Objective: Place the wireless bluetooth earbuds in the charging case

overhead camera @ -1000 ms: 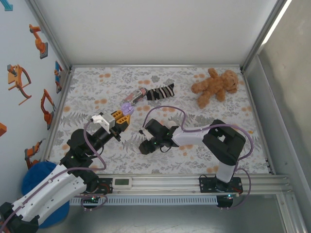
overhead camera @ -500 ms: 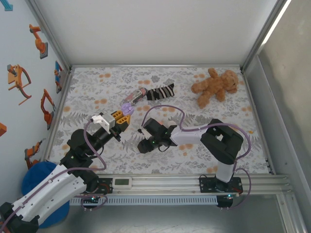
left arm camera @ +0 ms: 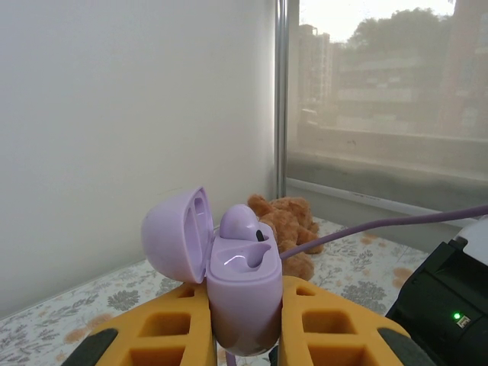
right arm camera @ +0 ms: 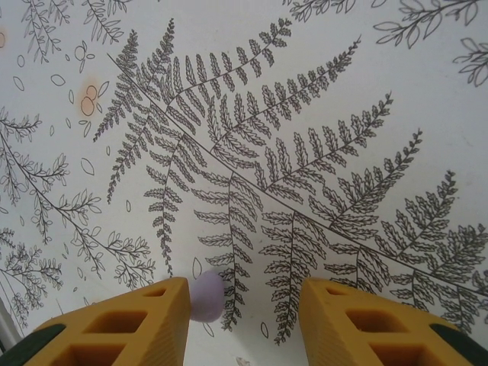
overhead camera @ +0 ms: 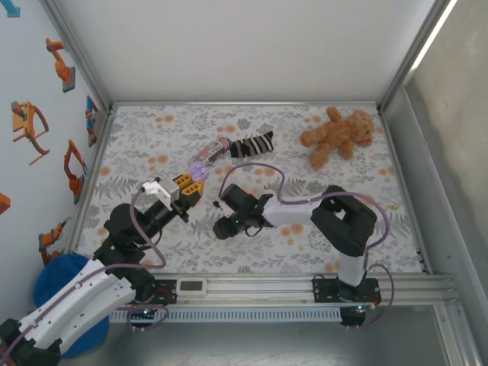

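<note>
Pinches the charging case (left arm camera: 242,286) between the two yellow fingers (left arm camera: 171,324) of the left gripper (left arm camera: 244,301), one finger pressed to each flank of the pale purple body. Holds it upright, clear of the fern-printed tablecloth (overhead camera: 141,152), with the lid (left arm camera: 177,236) hinged open toward the left side of the left wrist view. Lodged in one socket of the case: the seated earbud (left arm camera: 240,223), pale purple, its rounded top standing proud of the rim. In front of it, nearer the camera, a bare glossy socket (left arm camera: 245,261). From the top camera, the charging case (overhead camera: 200,169) as a small purple spot at the tip of the left gripper (overhead camera: 195,178).

Just right of the case and nearer the arm bases: the right gripper (overhead camera: 222,228), pointed down at the cloth. In the right wrist view, right gripper (right arm camera: 244,301) partly open, jaws apart, pinching nothing. Between them, the loose earbud (right arm camera: 207,296), pale purple, lying on the tablecloth (right arm camera: 320,137) tight beside the inner face of the finger (right arm camera: 130,324) on the left of that view. Impossible to tell whether actually touching it. Well apart from the other finger (right arm camera: 366,324).

Just beyond the case, a striped sock (overhead camera: 253,145). Well to the right of the case and beyond it, a brown teddy bear (overhead camera: 335,136), also visible behind the case from the left wrist (left arm camera: 288,221). Trailing off to the right of the case, a purple cable (left arm camera: 381,226).
</note>
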{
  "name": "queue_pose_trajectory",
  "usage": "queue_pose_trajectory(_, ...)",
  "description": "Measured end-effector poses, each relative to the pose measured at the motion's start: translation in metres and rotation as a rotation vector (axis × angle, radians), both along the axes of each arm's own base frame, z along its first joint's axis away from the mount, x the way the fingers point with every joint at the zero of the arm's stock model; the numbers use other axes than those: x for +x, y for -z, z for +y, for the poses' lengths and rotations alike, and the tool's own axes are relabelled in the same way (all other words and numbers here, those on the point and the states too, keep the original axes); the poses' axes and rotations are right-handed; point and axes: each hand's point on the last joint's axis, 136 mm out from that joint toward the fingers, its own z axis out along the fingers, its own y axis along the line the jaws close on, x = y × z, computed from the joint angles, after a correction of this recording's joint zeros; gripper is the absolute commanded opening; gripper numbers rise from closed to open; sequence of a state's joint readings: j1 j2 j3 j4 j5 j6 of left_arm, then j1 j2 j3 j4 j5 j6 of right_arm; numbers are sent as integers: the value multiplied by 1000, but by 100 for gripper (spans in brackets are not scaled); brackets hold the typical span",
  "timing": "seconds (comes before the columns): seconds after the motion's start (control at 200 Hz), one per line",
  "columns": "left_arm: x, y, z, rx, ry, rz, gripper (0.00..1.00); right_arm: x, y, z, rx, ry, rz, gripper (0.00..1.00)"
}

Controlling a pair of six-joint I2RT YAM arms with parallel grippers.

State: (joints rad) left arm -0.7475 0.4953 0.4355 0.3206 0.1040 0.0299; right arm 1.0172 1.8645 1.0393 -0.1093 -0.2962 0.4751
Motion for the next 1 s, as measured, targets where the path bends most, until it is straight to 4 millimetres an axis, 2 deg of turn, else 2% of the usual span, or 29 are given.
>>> queue_pose_trajectory(0.2,-2,-3,2,-10,-1,-11,0,7,-1,6,-7,7,-19,45)
queue_pose_trajectory(0.476,-4,-5,4,-17,-4,-17,0,22,-10,12,-18,25,-106,54)
queue_pose_trajectory(0.701,-7,-10,8,-31,-7,-32,0,5,-16,26,-41,-21,-167,62)
queue_pose_trajectory(1.002,-7,-10,9,-33,-7,-34,0,-5,1,30,-164,-66,-232,66)
